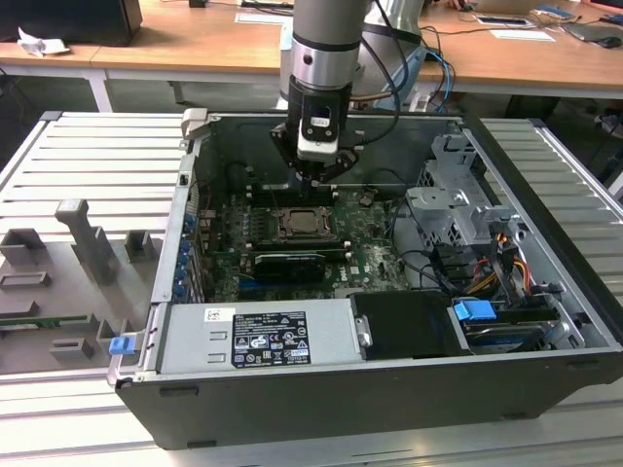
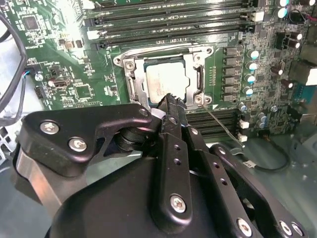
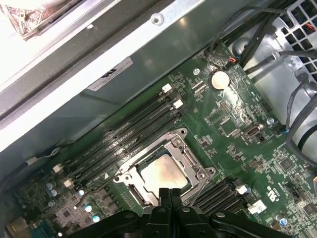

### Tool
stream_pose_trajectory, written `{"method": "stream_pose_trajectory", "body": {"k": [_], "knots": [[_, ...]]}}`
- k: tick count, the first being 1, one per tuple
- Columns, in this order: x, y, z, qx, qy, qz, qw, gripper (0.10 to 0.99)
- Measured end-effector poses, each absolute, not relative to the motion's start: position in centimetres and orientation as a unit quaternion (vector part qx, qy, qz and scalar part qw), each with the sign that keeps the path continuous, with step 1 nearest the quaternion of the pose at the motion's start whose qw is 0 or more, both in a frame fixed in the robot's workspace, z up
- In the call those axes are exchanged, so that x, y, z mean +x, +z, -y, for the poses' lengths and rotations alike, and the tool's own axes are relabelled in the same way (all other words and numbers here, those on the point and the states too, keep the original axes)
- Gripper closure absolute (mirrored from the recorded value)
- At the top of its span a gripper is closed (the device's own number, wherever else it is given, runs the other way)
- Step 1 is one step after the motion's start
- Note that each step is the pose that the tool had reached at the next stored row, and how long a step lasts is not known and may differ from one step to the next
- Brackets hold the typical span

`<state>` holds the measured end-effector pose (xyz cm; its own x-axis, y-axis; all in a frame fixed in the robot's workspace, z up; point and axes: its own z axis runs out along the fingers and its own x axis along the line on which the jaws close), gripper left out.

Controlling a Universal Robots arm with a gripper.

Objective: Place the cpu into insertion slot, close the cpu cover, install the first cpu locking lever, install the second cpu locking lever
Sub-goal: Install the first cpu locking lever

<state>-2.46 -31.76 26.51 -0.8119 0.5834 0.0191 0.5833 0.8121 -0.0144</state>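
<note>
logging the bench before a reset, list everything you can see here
computer case: one, dark grey, open on the slatted table
motherboard: one, green, inside the case
cpu: one, silver-beige, mid-board
cpu cover: one, silver-grey, lying around the cpu
memory slots: several, black, beside the cover
power supply: one, silver, case's near side, exterior view
fixtures: several, grey, on the table, exterior view's left
arm: one, silver and black, above the board
fingers: two, black, shut, tips by the cover's edge

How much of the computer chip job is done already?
The small pale silver square chip already sits in the dark metal-rimmed square socket, and the thin silver-grey metal frame cover looks folded flat around it. The black pincer, shut, has its tip at the socket's edge. A thin wire lever juts out sideways, so locking the levers seems left.
</note>
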Motion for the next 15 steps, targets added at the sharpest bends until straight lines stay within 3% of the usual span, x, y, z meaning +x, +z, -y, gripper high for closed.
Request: {"method": "stream_pose_trajectory", "body": {"k": [15], "knots": [[-2.43, 26.45, 31.76, -0.186, 0.005, 0.983, 0.011, 0.980]]}}
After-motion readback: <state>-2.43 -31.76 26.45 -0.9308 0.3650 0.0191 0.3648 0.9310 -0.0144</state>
